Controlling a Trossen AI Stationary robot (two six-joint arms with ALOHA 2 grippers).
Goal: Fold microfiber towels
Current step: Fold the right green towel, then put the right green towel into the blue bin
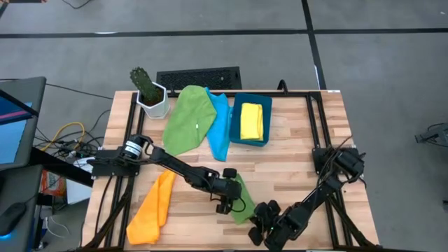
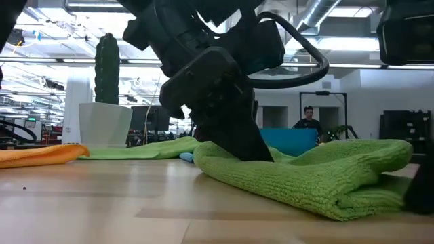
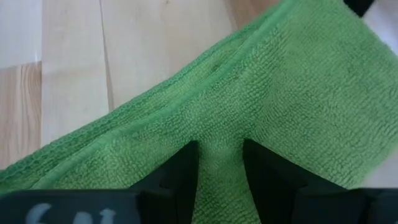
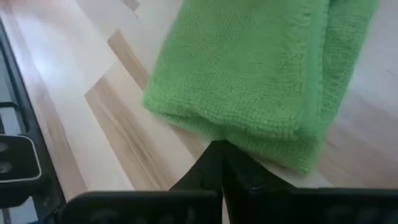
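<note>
With one yellow towel (image 1: 251,120) folded in the bin (image 1: 235,137), the left gripper (image 1: 225,203) is partly open over a half-folded green towel (image 1: 245,199) at the table's (image 1: 294,168) near edge, the right gripper (image 1: 260,227) closed empty beside it; three towels remain unfolded.

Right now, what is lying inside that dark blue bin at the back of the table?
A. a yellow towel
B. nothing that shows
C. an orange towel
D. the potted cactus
A: in the high view a folded yellow towel lies inside the blue bin, while the orange towel lies on the wooden table near the front left.
</note>
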